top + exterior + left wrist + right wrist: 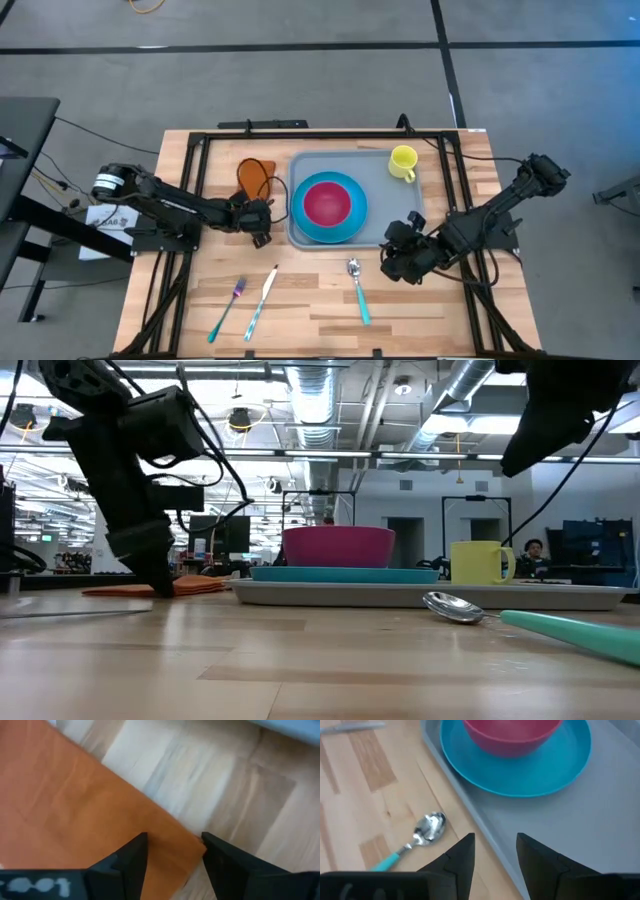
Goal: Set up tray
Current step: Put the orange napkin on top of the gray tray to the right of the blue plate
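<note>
- Nearest the low camera, the teal-handled spoon point(455, 606) lies on the table just in front of the tray point(385, 205).
- On the tray sit 1 blue plate point(326, 228) carrying a pink bowl point(327, 201), and a yellow mug point(403, 162).
- Right gripper point(495, 851) hovers over the tray's front rim, fingers apart.
- Left gripper point(174, 851), fingers apart, straddles the corner of the orange napkin point(75, 815) left of the tray.
</note>
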Tool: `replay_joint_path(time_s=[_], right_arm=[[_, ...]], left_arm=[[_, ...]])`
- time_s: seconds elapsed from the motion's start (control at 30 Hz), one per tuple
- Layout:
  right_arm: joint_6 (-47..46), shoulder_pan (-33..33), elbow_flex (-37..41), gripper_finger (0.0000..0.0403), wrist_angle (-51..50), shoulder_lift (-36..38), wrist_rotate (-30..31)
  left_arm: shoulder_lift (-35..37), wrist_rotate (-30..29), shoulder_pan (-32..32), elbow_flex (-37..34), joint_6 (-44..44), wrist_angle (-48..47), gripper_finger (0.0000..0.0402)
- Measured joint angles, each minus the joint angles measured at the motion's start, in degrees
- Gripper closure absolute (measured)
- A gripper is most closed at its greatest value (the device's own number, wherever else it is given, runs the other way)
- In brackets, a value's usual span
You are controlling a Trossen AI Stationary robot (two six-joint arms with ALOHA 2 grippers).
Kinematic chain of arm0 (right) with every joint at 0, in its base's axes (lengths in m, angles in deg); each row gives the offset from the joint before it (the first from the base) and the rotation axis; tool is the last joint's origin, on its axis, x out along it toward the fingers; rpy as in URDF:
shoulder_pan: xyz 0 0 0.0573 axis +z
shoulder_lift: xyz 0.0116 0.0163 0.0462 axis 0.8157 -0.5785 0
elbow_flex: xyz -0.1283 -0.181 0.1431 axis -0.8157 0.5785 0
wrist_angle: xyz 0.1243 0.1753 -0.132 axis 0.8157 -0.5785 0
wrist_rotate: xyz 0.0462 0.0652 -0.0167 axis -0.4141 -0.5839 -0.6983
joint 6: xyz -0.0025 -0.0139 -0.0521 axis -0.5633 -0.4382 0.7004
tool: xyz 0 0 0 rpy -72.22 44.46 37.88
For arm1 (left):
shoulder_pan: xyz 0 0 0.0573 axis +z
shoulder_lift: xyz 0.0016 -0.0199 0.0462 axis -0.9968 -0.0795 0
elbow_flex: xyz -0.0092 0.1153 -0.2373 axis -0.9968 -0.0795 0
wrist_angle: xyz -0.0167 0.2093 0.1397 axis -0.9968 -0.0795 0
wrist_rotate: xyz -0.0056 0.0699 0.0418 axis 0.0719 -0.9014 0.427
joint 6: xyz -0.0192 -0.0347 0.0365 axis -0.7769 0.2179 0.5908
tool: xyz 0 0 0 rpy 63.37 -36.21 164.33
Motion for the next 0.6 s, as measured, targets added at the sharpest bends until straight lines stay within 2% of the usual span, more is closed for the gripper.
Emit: replay_joint_path(time_s=[0.1,0.2,0.47,0.6], right_arm=[[-0.1,-1.1,0.0,0.0266,2.6,0.0,-0.1],[-0.1,-2.6,0.0,0.0265,5.9,0.0,-0.1],[3.6,-7.2,0.0,0.0266,12.2,0.0,-2.9],[9.1,-9.3,0.0,0.0265,12.3,0.0,-3.0]], left_arm=[[0.2,0.2,0.4,-1.8,-4.9,1.4,0.0231],[0.3,-0.8,-0.1,-2.4,-5.3,2.2,0.0254],[0.0,-0.2,0.0,-2.3,-1.7,4.4,0.0386],[0.9,-0.1,-0.1,-2.6,-2.1,5.3,0.0388]])
